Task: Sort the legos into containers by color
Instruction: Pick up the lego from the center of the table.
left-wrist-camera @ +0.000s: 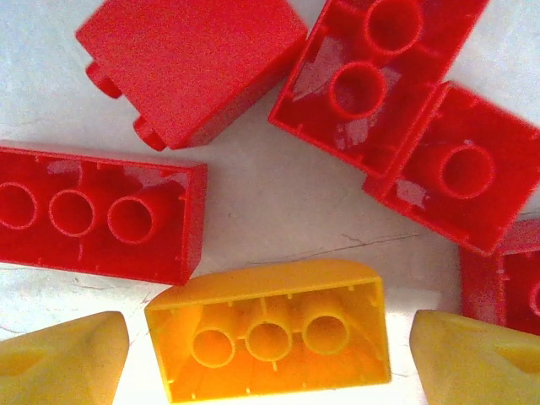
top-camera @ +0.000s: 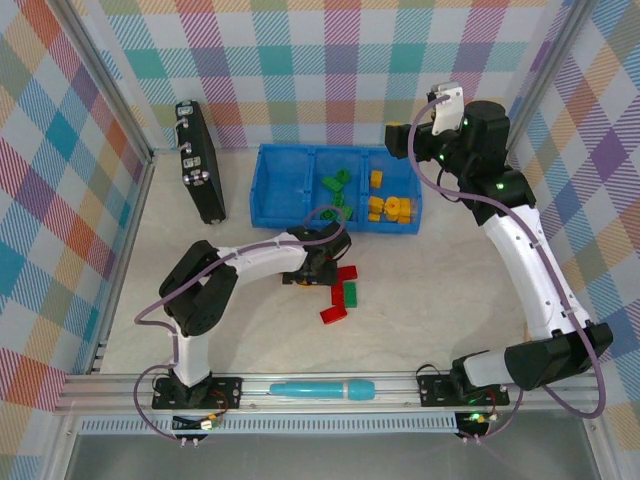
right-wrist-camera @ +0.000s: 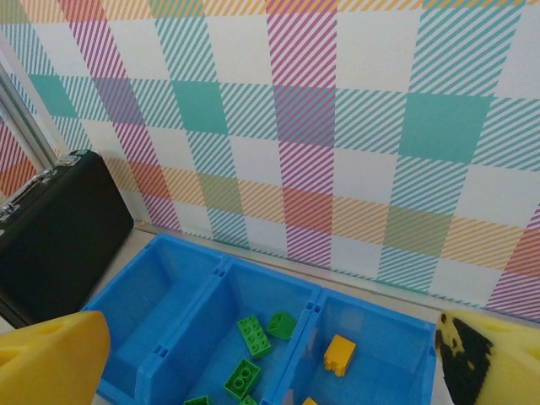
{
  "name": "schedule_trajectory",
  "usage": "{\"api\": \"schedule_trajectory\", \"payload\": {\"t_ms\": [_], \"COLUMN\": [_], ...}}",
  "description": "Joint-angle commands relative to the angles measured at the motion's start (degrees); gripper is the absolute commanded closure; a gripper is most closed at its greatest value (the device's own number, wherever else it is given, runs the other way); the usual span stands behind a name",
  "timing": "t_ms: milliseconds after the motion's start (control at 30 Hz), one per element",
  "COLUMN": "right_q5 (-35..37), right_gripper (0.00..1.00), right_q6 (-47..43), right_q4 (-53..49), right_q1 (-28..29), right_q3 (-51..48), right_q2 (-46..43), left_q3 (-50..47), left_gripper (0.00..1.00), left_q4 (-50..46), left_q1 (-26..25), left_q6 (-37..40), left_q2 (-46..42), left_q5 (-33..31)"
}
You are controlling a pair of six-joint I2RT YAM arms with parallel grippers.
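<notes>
In the left wrist view a yellow-orange brick (left-wrist-camera: 270, 337) lies hollow side up on the table between my yellow fingertips (left-wrist-camera: 63, 359), with a gap on each side. My left gripper (left-wrist-camera: 270, 367) is open around it. Several red bricks (left-wrist-camera: 190, 67) lie just beyond it. From above, the left gripper (top-camera: 316, 266) is low over the loose pile, with red bricks (top-camera: 347, 273) and one green brick (top-camera: 337, 295) beside it. My right gripper (right-wrist-camera: 270, 371) hangs open and empty above the blue tray (right-wrist-camera: 224, 278). The tray's (top-camera: 262, 185) left compartment is empty, the middle one holds green bricks (top-camera: 336, 183), and the right one holds yellow pieces (top-camera: 388, 207).
A black case with silver latches (top-camera: 197, 160) leans at the back left by the tray. A long teal pen-like cylinder (top-camera: 320, 389) lies on the front rail between the arm bases. Plaid walls close in the back and both sides.
</notes>
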Motion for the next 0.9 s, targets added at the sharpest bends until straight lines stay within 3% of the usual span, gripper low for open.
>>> {"api": "schedule_trajectory", "payload": {"t_ms": [0,533,867], "right_q5": [0.0,0.3,0.3], "right_gripper": [0.01,0.01,0.01], "right_q6": [-0.7,-1.6,-1.8], "right_q4": [0.1,0.7,1.1], "right_q1": [-0.1,-0.1,-0.1], "right_q3": [2.0,2.0,1.4], "right_q2": [0.3,1.1,0.5], "left_q3": [0.9,-2.2,-2.2], "left_gripper": [0.14,0.27,0.40], "left_q4": [-1.7,-0.1,0.4], "left_q1": [-0.1,1.1,1.4], "left_q6": [-1.1,-3.9,-4.2], "left_q2": [1.2,1.7,0.9], "left_q5": [-0.9,0.8,-1.0]}}
